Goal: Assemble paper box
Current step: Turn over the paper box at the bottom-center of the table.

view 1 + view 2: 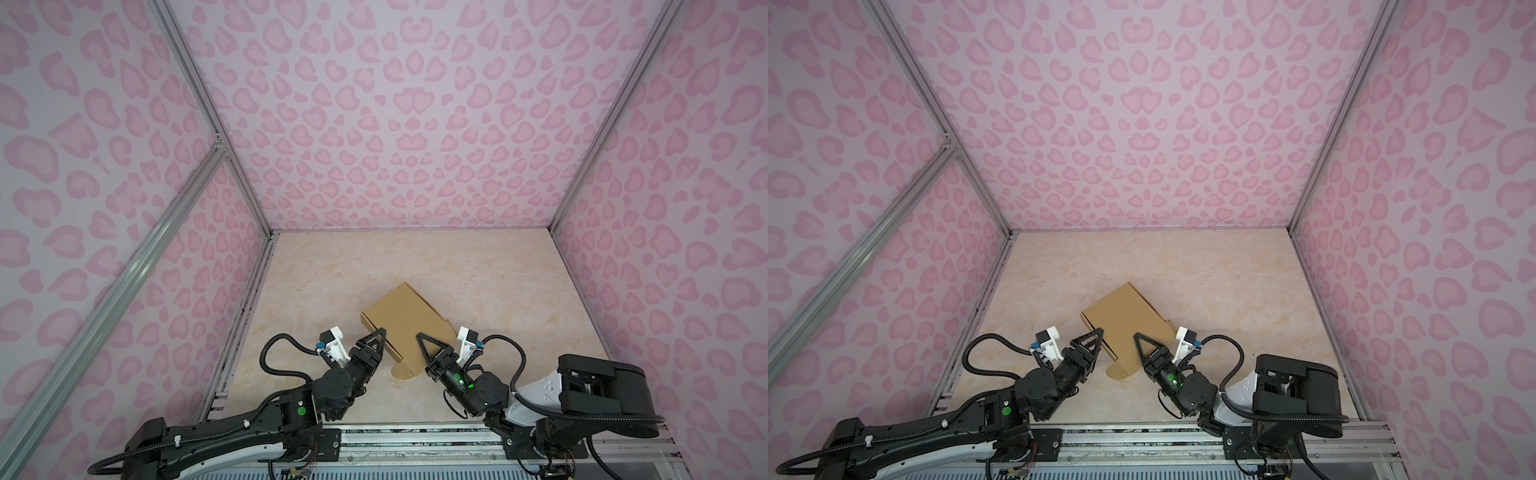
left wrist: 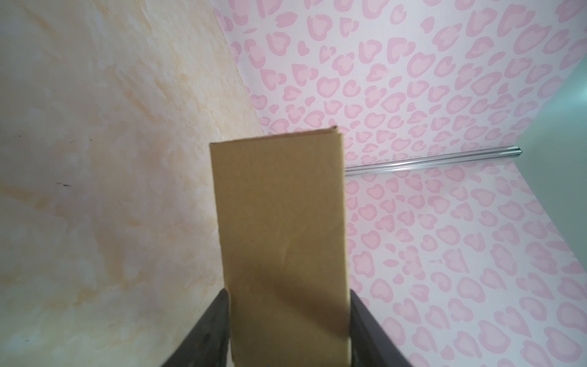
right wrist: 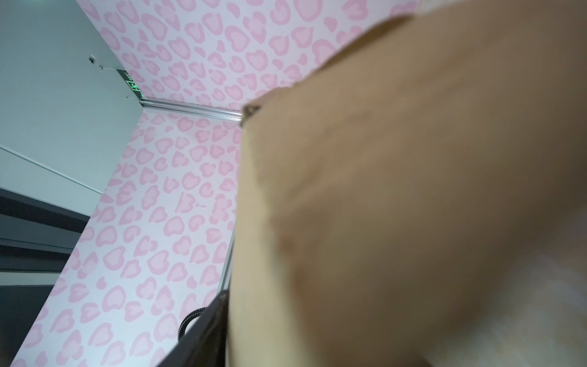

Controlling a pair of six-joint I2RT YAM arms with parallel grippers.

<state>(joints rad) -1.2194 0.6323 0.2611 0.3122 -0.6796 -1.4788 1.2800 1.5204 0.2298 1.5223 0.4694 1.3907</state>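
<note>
Paper box (image 1: 405,320) is held up above the table (image 1: 478,270) toward 6 o'clock, close to the arms and skewed, with its long axis running roughly 11 to 5 o'clock. Both top views show the same.

Done so far, by the look of it: walls are up and the lid panel is folded flat over the top. It reads as a shallow closed mailer, not a flat sheet.

Left to do, as I judge it: a rounded flap (image 1: 402,372) sticks out loose at the box's 6 o'clock end and hangs above the table. A small ear (image 1: 447,322) juts at the 3 o'clock edge. Both probably need tucking in.

Left gripper (image 1: 380,332) is at the box's 8 o'clock side. In the wrist view both fingers (image 2: 209,330) sit tight against the cardboard (image 2: 279,222), clamped across its thickness.

Right gripper (image 1: 419,335) lies over the lid near 5 o'clock. Its wrist view shows blurred cardboard (image 3: 397,190) and only one finger (image 3: 209,327), so I cannot tell whether it grips.
</note>
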